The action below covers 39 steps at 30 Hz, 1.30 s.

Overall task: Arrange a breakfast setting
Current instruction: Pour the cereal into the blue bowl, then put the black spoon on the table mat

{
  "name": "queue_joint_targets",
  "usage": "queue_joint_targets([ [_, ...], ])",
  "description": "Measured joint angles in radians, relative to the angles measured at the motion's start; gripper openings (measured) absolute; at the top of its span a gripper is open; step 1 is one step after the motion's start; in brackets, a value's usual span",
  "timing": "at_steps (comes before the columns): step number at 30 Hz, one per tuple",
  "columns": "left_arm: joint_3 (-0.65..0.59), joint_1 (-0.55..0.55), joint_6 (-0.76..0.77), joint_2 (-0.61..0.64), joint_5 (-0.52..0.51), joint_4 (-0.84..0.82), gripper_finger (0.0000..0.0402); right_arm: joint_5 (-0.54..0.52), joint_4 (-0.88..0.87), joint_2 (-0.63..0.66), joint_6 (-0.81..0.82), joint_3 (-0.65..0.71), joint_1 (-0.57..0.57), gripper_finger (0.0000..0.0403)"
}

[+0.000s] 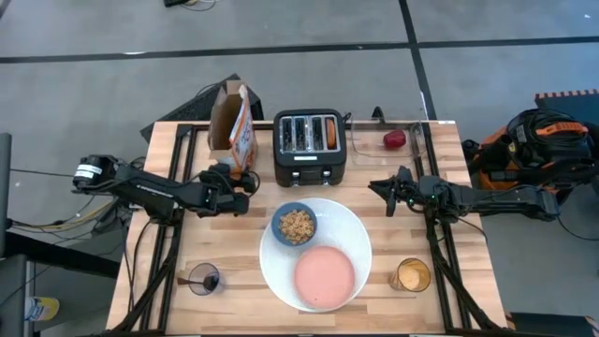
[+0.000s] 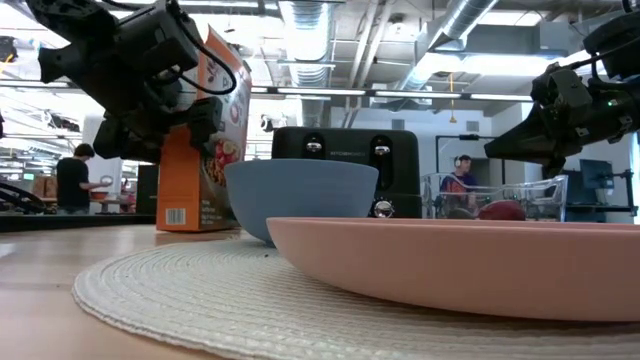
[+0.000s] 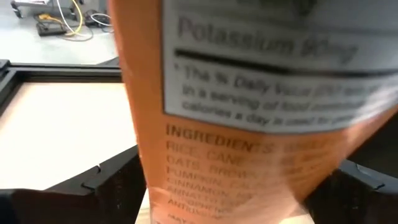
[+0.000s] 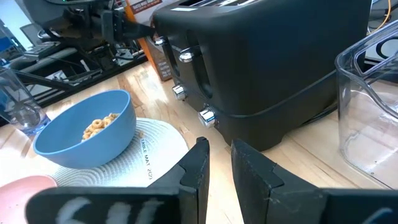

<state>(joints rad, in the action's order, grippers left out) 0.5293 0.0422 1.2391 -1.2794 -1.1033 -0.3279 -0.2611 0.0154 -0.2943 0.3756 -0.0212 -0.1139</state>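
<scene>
An orange cereal box (image 1: 234, 122) stands upright on its base at the back left of the table, beside the black toaster (image 1: 310, 145). My left gripper (image 1: 241, 176) is open at the box's lower part, one finger (image 3: 118, 186) on each side of its narrow printed face (image 3: 249, 124). On a round white mat (image 1: 360, 234) sit a blue bowl (image 1: 296, 225) of brown cereal and a pink plate (image 1: 325, 276). A bagel half (image 1: 330, 131) sticks out of a toaster slot. Red fruit (image 1: 394, 139) lies in a clear container. My right gripper (image 1: 384, 187) hangs partly open right of the toaster, holding nothing. My left gripper comes at the cereal box level from the table's near-left side, its fingers across the lower part of the narrow face (image 3: 205, 180). Whether the fingers touch the box's sides I cannot tell. The box stands on the table on its own base (image 2: 185, 222).
A glass of orange drink (image 1: 410, 275) stands near the front right corner, and a glass with a dark thing in it (image 1: 202, 278) at the front left. The clear container (image 4: 373, 112) is close beside my right gripper. A person (image 2: 72, 180) is in the room behind.
</scene>
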Motion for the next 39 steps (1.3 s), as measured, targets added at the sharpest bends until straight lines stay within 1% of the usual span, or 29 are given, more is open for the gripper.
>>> queue_joint_targets([
  [4,0.0,0.0,-0.013,0.038,0.009,-0.01,0.0353,0.0,0.0,0.0,0.0,0.0,0.0,0.0091],
  [7,0.0,0.003,-0.058,0.083,0.047,-0.031,0.0353,0.0,0.0,0.0,0.0,0.0,0.0,0.0091],
  [9,0.0,0.01,-0.091,0.124,0.07,-0.049,0.0353,0.0,0.0,0.0,0.0,0.0,0.0,0.0091],
  [15,0.001,0.046,-0.205,0.267,0.084,-0.099,0.0353,0.0,0.0,0.0,0.0,0.0,0.0,0.0091],
  [17,0.001,0.054,-0.23,0.318,0.11,-0.124,0.0353,0.0,0.0,0.0,0.0,0.0,0.0,0.0091],
  [22,0.001,0.069,-0.269,0.439,0.212,-0.184,0.0353,0.0,0.003,0.0,0.0,0.0,0.0,0.0091],
  [28,0.001,0.095,-0.385,0.583,0.342,-0.219,0.0353,0.0,0.006,0.0,0.0,0.0,0.0,0.0091],
  [34,0.001,0.13,-0.538,0.712,0.523,-0.223,0.0353,0.0,0.007,0.0,0.0,0.0,0.0,0.0091],
  [39,0.001,0.153,-0.613,0.81,0.67,-0.223,0.0353,0.0,0.007,0.0,0.0,0.0,0.0,0.0091],
])
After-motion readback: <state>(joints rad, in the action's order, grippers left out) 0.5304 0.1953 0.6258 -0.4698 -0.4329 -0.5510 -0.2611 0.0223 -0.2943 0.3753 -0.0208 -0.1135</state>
